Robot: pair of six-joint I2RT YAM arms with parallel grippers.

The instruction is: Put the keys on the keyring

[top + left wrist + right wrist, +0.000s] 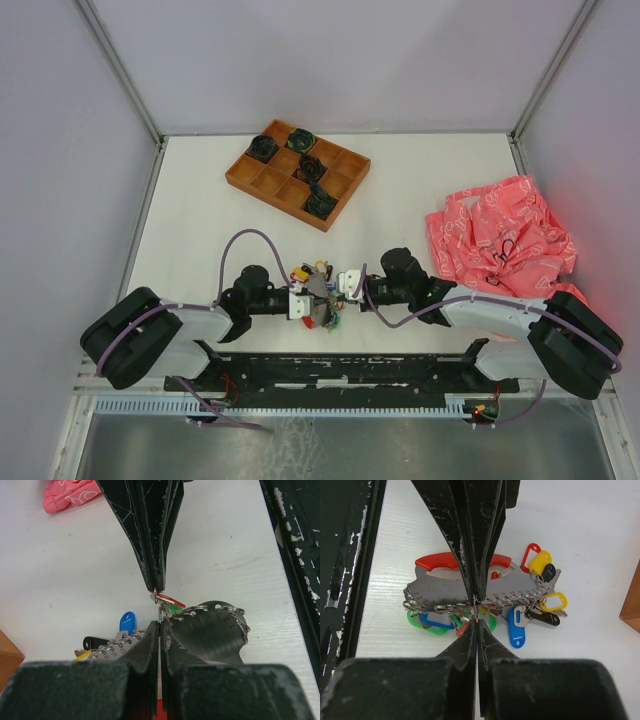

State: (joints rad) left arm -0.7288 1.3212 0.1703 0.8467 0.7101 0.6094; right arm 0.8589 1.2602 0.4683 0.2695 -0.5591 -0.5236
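Note:
The keyring is a red curved loop (437, 560) on a grey metal plate (520, 587) with a row of small wire rings, lying between both arms (322, 300). Several keys hang from it, with yellow (555, 601), blue (516, 630), green (422, 626) and black tags. My left gripper (160, 623) comes in over the loop and plate, shut on the keyring; red shows between its fingers. Facing it tip to tip, my right gripper (477, 621) is shut on the thin wire ring of a key with a red tag (170, 599). In the top view the left gripper (314, 298) and right gripper (334, 288) almost touch.
A wooden compartment tray (236, 176) holding dark coiled bundles stands at the back. A crumpled pink cloth (500, 240) lies at the right. A black rail (340, 365) runs along the near edge. White walls enclose the table.

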